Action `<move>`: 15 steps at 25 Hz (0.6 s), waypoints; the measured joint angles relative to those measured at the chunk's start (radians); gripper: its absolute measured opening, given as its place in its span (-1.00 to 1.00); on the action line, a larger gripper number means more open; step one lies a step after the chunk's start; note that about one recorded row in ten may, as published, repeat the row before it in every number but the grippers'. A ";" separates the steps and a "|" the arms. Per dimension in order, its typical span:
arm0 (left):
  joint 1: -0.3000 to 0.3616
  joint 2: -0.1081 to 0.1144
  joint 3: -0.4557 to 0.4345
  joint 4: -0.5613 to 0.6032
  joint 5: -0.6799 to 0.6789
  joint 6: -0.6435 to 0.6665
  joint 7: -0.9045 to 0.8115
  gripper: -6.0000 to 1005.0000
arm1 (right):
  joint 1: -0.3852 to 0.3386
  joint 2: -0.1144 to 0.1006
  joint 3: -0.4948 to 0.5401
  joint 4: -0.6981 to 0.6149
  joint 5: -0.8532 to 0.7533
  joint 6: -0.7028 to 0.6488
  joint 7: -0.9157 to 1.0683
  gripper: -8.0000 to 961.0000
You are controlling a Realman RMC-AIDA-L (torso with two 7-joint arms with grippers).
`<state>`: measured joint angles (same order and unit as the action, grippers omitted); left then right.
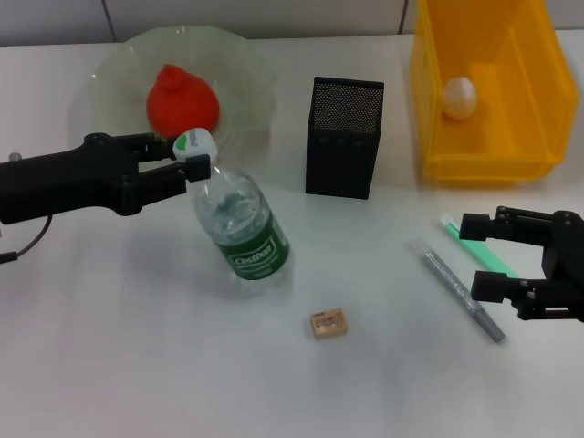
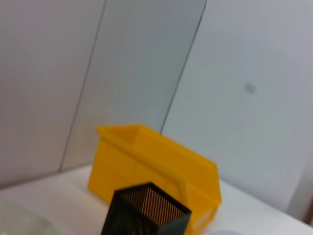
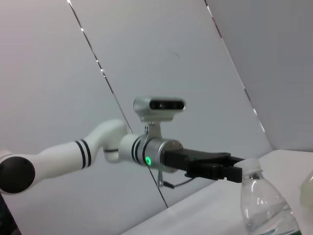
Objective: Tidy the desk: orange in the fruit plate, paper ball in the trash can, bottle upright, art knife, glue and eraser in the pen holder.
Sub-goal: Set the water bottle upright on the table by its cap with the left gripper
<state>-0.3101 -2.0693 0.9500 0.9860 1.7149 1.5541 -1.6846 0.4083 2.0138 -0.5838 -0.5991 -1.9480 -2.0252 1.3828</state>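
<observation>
The bottle is found on the white desk, in front of the fruit plate and to the left of the pen holder. It stands tilted, its white cap leaning toward the plate and its green label facing forward. The cap is gripped between the fingers of the left gripper, which is closed on the bottle's top and reaches in from the bottle's left. In the right wrist view the same gripper is seen clamped at the neck of the bottle, against plain grey wall panels.

The orange is seated in the fruit plate behind the bottle. The paper ball lies inside the yellow trash can, which stands to the right of the pen holder. The eraser lies on the desk in front of the bottle, apart from it. A grey pen-shaped item, probably the art knife, and a green-and-white stick lie further right of the bottle, just beside the right gripper. That gripper hovers well above them with its fingers spread and nothing between them.

The green stick is partly covered by the right gripper. In the left wrist view only the trash can, the pen holder and a sliver of the plate are shown; that arm's own fingers are out of shot.
</observation>
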 joint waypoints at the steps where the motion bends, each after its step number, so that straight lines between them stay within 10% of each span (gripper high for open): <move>1: 0.003 -0.001 -0.013 -0.041 -0.023 0.001 0.050 -0.14 | 0.001 0.002 0.000 0.000 0.000 0.002 0.000 0.69; 15: 0.018 0.001 -0.040 -0.638 -0.486 0.049 0.888 -0.14 | 0.023 0.027 0.006 0.031 0.000 0.052 -0.016 0.68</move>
<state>-0.2920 -2.0687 0.9100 0.3475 1.2291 1.6028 -0.7968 0.4317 2.0407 -0.5774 -0.5683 -1.9480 -1.9734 1.3672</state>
